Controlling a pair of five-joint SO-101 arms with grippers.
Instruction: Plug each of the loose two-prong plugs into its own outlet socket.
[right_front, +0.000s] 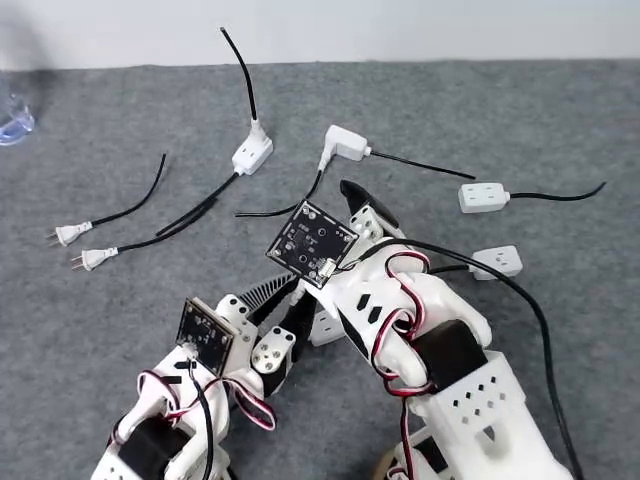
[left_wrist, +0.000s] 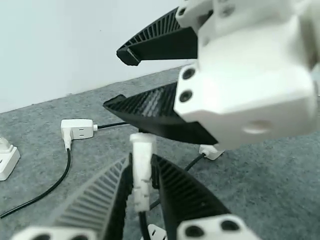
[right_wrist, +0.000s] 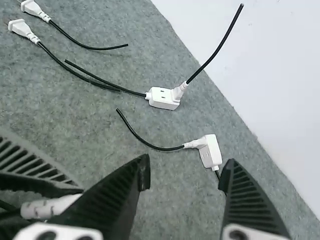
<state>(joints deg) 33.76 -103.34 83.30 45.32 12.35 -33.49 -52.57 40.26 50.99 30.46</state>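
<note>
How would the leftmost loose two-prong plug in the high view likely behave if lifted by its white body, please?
The two-prong plug looks small, so probably light. Its thin black cord lies in a loose curve, and it would likely hold that curve.

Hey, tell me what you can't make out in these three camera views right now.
- Left wrist view: the prong end of the white plug held in the left tool, covered by a finger of the right tool.
- Left wrist view: a white connector, mostly hidden behind the right tool's body.
- Left wrist view: a second white connector, cut off by the picture's edge.
- High view: a clear object, cut off at the edge.
</note>
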